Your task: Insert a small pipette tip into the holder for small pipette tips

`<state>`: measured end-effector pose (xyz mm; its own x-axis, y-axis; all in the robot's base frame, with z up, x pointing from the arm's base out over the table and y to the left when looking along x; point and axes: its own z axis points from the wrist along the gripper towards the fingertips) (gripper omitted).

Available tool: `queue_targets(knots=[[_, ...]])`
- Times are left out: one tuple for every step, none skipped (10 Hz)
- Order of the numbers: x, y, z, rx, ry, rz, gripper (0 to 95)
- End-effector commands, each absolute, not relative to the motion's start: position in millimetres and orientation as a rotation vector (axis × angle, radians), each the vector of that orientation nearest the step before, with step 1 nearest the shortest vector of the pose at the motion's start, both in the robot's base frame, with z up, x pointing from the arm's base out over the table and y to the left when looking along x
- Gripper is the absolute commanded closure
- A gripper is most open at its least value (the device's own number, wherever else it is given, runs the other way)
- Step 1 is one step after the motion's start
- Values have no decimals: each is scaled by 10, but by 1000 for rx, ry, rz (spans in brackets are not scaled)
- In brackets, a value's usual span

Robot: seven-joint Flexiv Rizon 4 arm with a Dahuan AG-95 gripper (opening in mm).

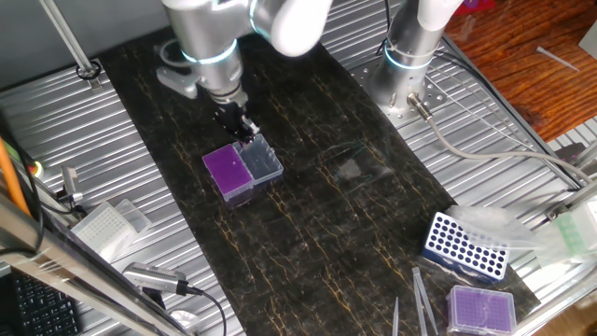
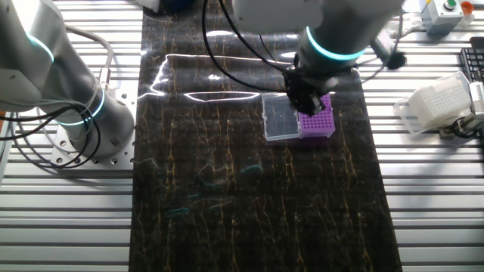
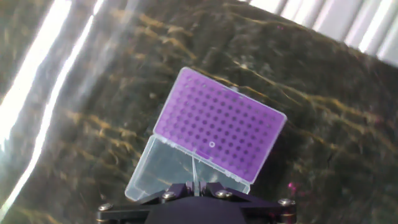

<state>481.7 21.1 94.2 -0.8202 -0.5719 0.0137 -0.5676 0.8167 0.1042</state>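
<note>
One small pipette tip (image 3: 194, 169) sits in your fingers (image 3: 198, 185) in the hand view. The fingers are pinched shut on its top end, and its thin end points down past them. Just ahead of the fingers lies the holder for small pipette tips (image 3: 217, 127), its purple top full of little holes. One hole, just beyond the thin end of the tip, has a pale ring in it and may be filled. The clear lid (image 3: 163, 168) lies open right under the fingers.

In one fixed view, your fingers (image 1: 244, 128) hang over the far edge of the holder (image 1: 227, 168), above the lid (image 1: 264, 161). The dark table (image 1: 308, 233) has lots of bare room around the box. A blue rack (image 1: 464, 245) and a paler purple box (image 1: 480, 306) sit well apart from the fingers.

In the other fixed view, the fingers (image 2: 306, 102) cover part of the holder (image 2: 319, 122).

What could go wrong: the tip looks a bit tilted, so it may hit the purple top between holes and bend or slip. Going down over the lid would miss the holes.
</note>
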Motion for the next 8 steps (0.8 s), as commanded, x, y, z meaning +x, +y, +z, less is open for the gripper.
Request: queue_targets(knots=[[4819, 210, 939, 1214, -2835, -81, 950], [4819, 210, 939, 1237, -2825, -81, 950], [4819, 210, 939, 1280, -2807, -82, 950], [4819, 210, 939, 1320, -2787, -79, 950], [4819, 210, 939, 1359, -2765, -69, 950], [4819, 210, 939, 1409, -2737, -60, 950], [4820, 211, 940, 1456, -2710, -50, 950], [4822, 211, 940, 1503, -2667, -19, 950]])
